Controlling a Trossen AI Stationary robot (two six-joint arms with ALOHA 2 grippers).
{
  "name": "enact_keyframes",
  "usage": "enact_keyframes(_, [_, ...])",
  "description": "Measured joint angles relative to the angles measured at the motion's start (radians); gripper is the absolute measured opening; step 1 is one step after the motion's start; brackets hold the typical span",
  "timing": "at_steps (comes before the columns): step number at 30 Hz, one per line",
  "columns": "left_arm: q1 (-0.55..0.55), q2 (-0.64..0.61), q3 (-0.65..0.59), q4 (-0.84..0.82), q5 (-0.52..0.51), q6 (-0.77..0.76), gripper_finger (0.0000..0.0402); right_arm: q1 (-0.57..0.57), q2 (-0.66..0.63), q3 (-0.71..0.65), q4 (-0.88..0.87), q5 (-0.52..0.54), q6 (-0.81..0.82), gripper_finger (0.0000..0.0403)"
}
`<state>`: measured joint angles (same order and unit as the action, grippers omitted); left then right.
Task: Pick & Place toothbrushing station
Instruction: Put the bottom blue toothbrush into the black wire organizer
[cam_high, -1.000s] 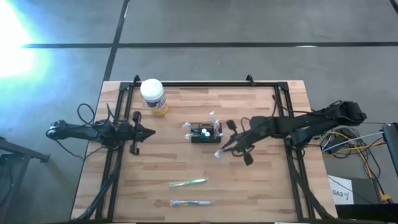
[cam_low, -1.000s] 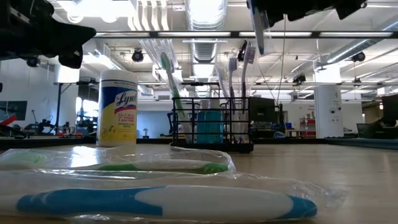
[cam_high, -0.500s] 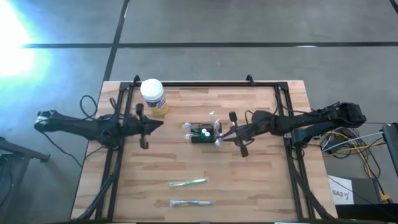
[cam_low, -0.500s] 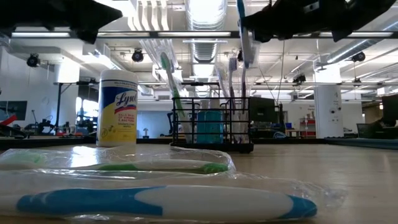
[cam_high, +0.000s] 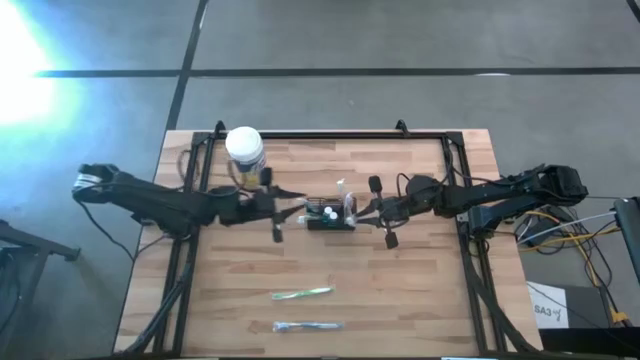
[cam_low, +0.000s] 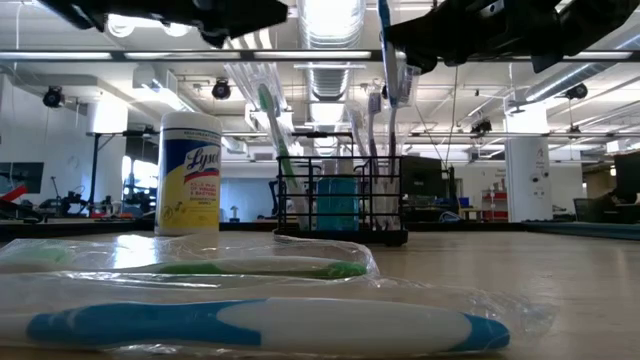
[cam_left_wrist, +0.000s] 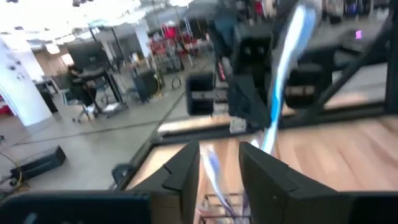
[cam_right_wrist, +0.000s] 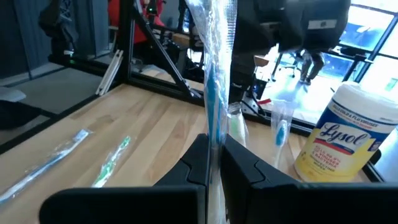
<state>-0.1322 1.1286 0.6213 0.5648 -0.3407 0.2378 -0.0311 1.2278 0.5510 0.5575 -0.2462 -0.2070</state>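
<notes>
The toothbrushing station, a small black wire caddy (cam_high: 328, 214) (cam_low: 340, 200), stands on its base at the table's middle with several brushes upright in it. My right gripper (cam_high: 360, 208) (cam_right_wrist: 214, 146), at the caddy's right side, is shut on a plastic-wrapped blue toothbrush (cam_right_wrist: 214, 62) (cam_low: 387, 50). That brush stands upright above the caddy. My left gripper (cam_high: 297, 207) (cam_left_wrist: 219, 152) hovers open just left of the caddy and faces the right gripper with nothing between its fingers. My right gripper pinches the wrapped toothbrush's handle (cam_right_wrist: 214, 127) between its two fingers, through the clear wrapper. The fingers come in about level from the table's right and lie across the brush. The brush stands upright and is lifted clear, its lower end over the caddy's top.
A white-lidded Lysol jar (cam_high: 246, 152) (cam_low: 190, 172) stands at the far left, close behind my left arm. Two wrapped toothbrushes lie near the front edge, a green one (cam_high: 302, 293) and a blue one (cam_high: 307, 326). A black frame (cam_high: 330, 134) rims the table.
My left gripper has risen and swung toward the table's right, from the left rail to just beside the caddy, and its fingers have parted. My right gripper has carried the wrapped toothbrush toward the far edge and the caddy. The brush has gone from tilted to upright.
</notes>
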Motion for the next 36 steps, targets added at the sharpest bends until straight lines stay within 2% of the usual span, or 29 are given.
enact_keyframes(8, [0.000, 0.199, 0.173, -0.001, 0.017, 0.039, 0.0151, 0.000, 0.000, 0.000, 0.019, 0.015, 0.055, 0.0013])
enact_keyframes(12, [0.000, 0.249, 0.236, 0.013, 0.063, 0.029, 0.0156, 0.000, 0.000, 0.000, 0.038, 0.026, 0.087, 0.0013])
enact_keyframes(17, [0.000, 0.315, 0.307, 0.009, 0.097, -0.006, 0.0156, 0.000, 0.000, 0.000, 0.052, 0.091, 0.103, 0.0013])
enact_keyframes(23, [0.002, 0.360, 0.361, -0.008, 0.099, -0.044, 0.0151, 0.000, 0.000, 0.000, 0.069, 0.092, 0.104, 0.0013])
enact_keyframes(36, [0.030, 0.373, 0.374, -0.013, 0.146, -0.081, 0.0124, 0.000, 0.001, 0.000, 0.090, 0.092, 0.097, 0.0013])
